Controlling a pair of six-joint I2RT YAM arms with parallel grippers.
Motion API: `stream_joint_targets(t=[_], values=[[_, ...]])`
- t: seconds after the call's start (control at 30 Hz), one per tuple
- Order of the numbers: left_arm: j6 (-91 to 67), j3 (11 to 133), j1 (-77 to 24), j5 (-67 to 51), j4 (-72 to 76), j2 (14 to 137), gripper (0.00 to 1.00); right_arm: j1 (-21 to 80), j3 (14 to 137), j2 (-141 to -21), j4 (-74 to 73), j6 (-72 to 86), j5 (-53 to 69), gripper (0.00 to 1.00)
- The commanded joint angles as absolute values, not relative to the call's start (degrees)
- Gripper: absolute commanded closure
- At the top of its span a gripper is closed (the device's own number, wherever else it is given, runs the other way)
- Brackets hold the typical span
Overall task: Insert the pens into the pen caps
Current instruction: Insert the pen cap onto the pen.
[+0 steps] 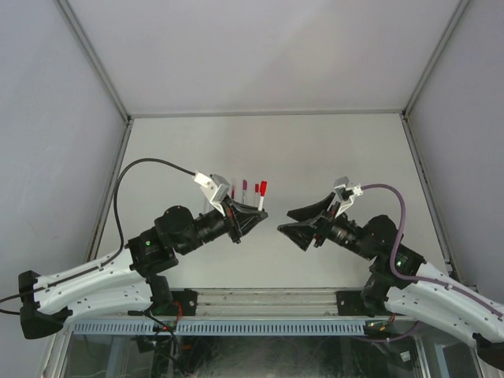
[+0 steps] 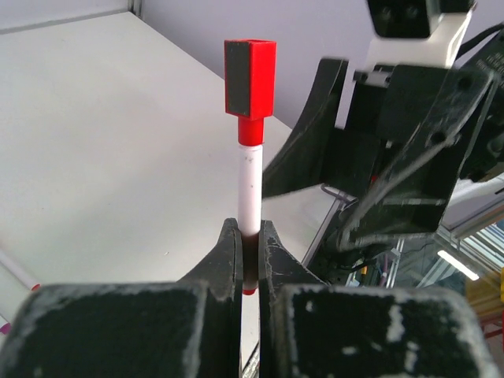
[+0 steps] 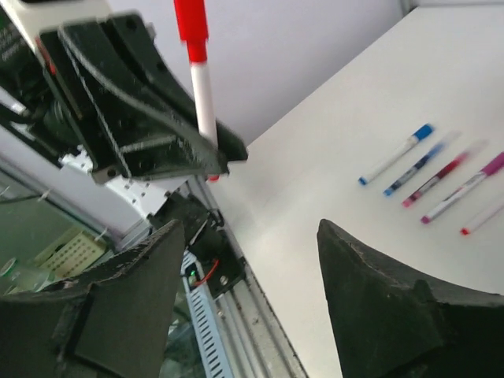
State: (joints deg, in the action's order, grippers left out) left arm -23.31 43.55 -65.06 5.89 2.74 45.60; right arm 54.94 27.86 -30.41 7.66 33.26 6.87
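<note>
- Left gripper [image 2: 250, 236]: jaws clamped on the lower white barrel of the red pen [image 2: 250, 185]. The pen is held upright and well above the table [image 1: 315, 157].
- Red cap [image 2: 250, 79]: a square-sided block on the pen's upper end, in line with the barrel. Whether it is pressed fully home cannot be told from these views.
- Right gripper [image 3: 250, 228]: jaws wide apart and holding nothing. It faces the left gripper from just beside the pen and touches neither pen nor cap.
- Loose pens [image 3: 421, 167]: five lie roughly parallel on the table beyond the grippers, with blue, red and magenta ends. Their cap state is too small to read.
- Step in hand (judgement): confirm the cap's seating, then clear the right arm.
  - Draw the right gripper straight back along its own axis so neither finger brushes the cap sideways.
  - Keep the left clamp firm and the barrel vertical until the other arm is clear.
  - If the cap looks proud, press it down along the pen's axis, not at an angle.
- Risk (judgement): a glancing touch could tilt the cap or slide the thin barrel in the clamp.
</note>
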Motion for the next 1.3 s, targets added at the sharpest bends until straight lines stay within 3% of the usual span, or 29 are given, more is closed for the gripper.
stream_joint_targets(t=[0.0,0.23,0.47,0.77,1.27], values=[[-22.2,43.7,-64.8,6.9,5.5,45.0,1.00,50.0,36.4,-30.6,-0.9,30.3,5.7,0.28],[-22.1,43.9,-64.8,6.3,5.4,45.4,1.00,39.9,45.9,-35.9,-1.3,33.8,15.8,0.16],[-22.1,44.0,-64.8,5.4,5.4,45.6,1.00,39.5,53.8,-43.9,-0.1,34.6,20.2,0.17],[-22.0,44.1,-64.8,4.3,5.4,45.7,1.00,44.3,60.3,-53.0,-0.7,32.2,22.3,0.31],[-22.1,44.0,-64.8,4.1,5.1,45.9,1.00,45.9,60.5,-55.6,1.0,32.0,22.8,0.65]])
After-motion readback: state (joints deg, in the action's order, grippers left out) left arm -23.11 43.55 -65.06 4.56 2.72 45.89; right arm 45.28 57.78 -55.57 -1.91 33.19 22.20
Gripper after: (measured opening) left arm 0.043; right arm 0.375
